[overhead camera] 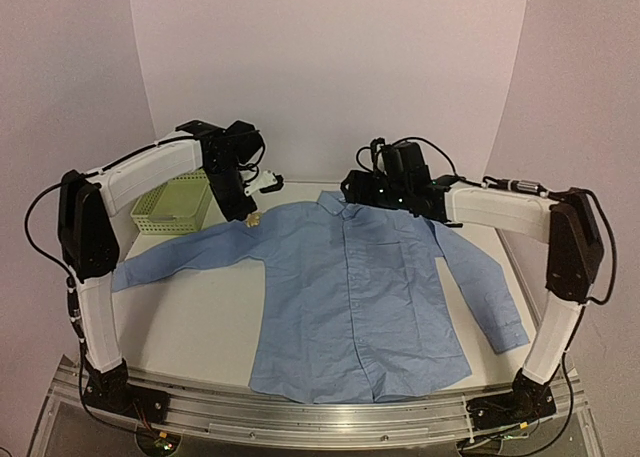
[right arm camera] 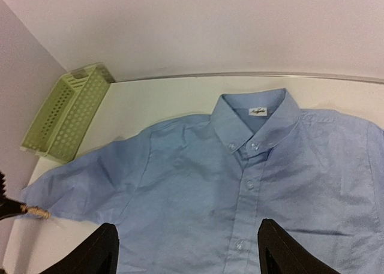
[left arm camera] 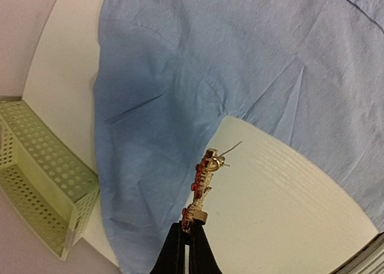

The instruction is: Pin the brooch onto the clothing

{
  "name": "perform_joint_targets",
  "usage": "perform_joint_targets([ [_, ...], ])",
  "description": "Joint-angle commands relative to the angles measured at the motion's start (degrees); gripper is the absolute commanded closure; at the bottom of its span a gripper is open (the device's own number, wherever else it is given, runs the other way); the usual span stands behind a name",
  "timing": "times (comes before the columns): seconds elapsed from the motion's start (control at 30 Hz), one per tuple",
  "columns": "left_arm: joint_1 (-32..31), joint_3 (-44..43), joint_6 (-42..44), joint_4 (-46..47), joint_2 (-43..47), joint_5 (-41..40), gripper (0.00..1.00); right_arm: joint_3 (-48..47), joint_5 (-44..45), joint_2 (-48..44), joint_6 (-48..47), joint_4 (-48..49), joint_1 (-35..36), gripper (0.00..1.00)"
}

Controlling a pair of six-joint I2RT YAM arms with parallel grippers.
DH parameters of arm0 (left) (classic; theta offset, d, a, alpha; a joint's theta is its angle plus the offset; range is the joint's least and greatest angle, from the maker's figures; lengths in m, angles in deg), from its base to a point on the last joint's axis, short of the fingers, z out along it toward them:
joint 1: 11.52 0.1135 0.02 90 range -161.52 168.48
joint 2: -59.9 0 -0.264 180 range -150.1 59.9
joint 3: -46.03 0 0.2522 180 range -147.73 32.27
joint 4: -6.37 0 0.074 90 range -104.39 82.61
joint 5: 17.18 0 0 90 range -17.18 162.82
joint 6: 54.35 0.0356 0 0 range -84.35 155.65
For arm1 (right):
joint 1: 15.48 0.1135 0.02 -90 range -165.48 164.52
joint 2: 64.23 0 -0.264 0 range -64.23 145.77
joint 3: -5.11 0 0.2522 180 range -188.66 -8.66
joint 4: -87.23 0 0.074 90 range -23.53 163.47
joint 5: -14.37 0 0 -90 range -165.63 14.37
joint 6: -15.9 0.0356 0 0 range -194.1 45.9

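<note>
- The shirt (overhead camera: 350, 297) lies flat on the desk (overhead camera: 190, 322), front up and buttoned, with both sleeves spread out.
- My left hand (left arm camera: 188, 231) is pinched together on the brooch (left arm camera: 201, 181), gripping its lower end. The golden piece with red stones sticks out past my fingertips, its thin pin standing free.
- The brooch hangs at the far edge of the shirt's left sleeve (overhead camera: 190, 249), near the shoulder. It does not touch the cloth.
- My right hand (right arm camera: 189, 253) is spread wide apart and holds nothing, above the shirt's button line just below the collar (right arm camera: 255, 115).
- A pale green basket (overhead camera: 175, 205) sits just beyond that left sleeve.
</note>
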Motion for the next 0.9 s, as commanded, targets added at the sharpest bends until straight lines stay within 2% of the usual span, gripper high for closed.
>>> perform_joint_targets([
  [0.0,0.2,-11.0,-6.9,-5.4,-6.8,14.0,1.00,-11.7,6.9,11.3,-7.2,-5.7,0.0,0.19],
  [0.2,3.0,-19.6,-12.6,-5.2,-14.7,25.4,1.00,-29.3,6.6,28.0,-11.6,-10.8,-0.5,0.20],
  [0.4,6.0,-21.7,-16.7,-0.4,-18.7,33.2,1.00,-38.7,1.5,37.2,-13.1,-12.0,-1.1,0.27],
  [0.6,8.6,-21.6,-24.0,6.0,-22.2,38.0,1.00,-42.6,-0.5,41.9,-11.6,-13.3,-1.0,0.29],
  [0.87,10.9,-16.9,-29.8,16.6,-23.7,39.7,1.00,-45.9,2.8,45.7,-11.5,-19.0,-1.0,0.33],
])
